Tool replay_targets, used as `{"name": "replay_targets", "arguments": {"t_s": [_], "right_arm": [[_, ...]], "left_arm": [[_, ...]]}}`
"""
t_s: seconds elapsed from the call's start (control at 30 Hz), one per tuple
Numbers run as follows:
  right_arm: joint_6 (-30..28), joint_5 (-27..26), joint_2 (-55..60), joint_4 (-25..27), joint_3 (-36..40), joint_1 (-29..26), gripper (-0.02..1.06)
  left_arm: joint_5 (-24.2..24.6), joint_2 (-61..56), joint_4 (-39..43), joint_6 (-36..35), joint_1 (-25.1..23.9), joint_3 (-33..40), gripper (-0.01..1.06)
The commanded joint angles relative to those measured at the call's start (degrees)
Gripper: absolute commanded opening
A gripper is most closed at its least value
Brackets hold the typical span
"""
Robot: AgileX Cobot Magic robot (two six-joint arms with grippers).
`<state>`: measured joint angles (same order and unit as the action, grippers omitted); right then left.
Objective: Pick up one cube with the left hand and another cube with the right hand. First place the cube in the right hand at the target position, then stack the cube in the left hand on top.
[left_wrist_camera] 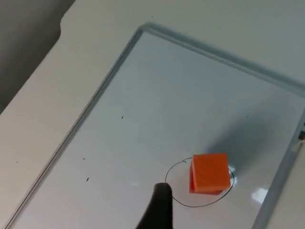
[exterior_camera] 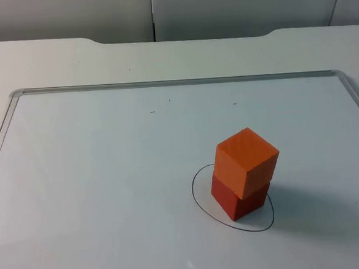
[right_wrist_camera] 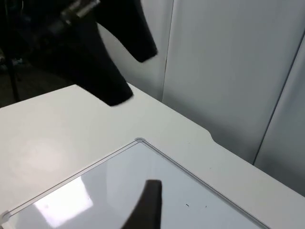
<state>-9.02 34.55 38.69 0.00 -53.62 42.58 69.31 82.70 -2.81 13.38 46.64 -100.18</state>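
Left claw (left_wrist_camera: 159, 210) state cannot be told; orange cube (left_wrist_camera: 209, 172) sits just beyond it, stacked on red cube (exterior_camera: 238, 199).

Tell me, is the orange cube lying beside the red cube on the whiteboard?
No, the orange cube sits on top of the red cube.

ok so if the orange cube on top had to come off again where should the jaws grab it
Take the orange cube from straight above, jaws closing on two opposite vertical side faces, near its upper half. It sits turned corner-on in the top view and a little askew on the red cube inside the drawn circle, so rotate the wrist to match its faces; a sideways approach would probably push the stack over.
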Motion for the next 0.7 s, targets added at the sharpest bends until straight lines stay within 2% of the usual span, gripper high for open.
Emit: {"name": "replay_targets", "arguments": {"t_s": [0.0, 0.17, 0.2, 0.33, 0.37, 0.4, 0.47, 0.53, 0.57, 0.67], "right_arm": [[-0.66, -0.51, 0.02, 0.0, 0.32, 0.23, 0.82], [-0.66, 0.14, 0.02, 0.0, 0.58, 0.23, 0.82], [-0.66, 0.14, 0.02, 0.0, 0.58, 0.23, 0.82], [-0.66, -0.85, -0.1, 0.66, 3.86, 0.23, 0.82], [-0.66, -1.53, -0.1, 1.39, 5.2, 0.23, 0.82], [-0.66, -1.53, -0.1, 1.39, 5.2, 0.23, 0.82], [-0.66, -3.17, -0.1, 2.73, 7.73, 0.23, 0.82], [-2.62, -3.28, -0.1, 5.06, 9.08, 0.23, 0.82], [-2.62, -3.28, -0.1, 5.06, 9.08, 0.23, 0.82], [-8.84, -2.9, -0.1, 11.01, 10.22, 0.23, 0.82]], "left_arm": [[-0.16, -4.39, 0.39, -0.42, 0.41, 3.98, 0.77], [-7.84, -17.24, 0.39, -0.42, 0.41, 22.3, 0.77], [-7.84, -17.24, 0.39, -0.42, 0.41, 22.3, 0.77], [-13.53, -28.74, 0.39, -2.46, 0.41, 37.85, 0.77], [-13.82, -31.26, 0.39, -3.2, 0.41, 40.81, 0.77], [-13.82, -31.26, 0.39, -3.2, 0.41, 40.81, 0.77], [-13.94, -37.22, 0.39, -5.23, 0.41, 46.93, 0.77], [-13.7, -43.19, 0.39, -7.87, 0.41, 51.27, 0.77], [-13.7, -43.19, 0.39, -7.87, 0.41, 51.27, 0.77], [-13.66, -54.64, 0.26, -11.13, 0.41, 57.35, 0.77]]}}
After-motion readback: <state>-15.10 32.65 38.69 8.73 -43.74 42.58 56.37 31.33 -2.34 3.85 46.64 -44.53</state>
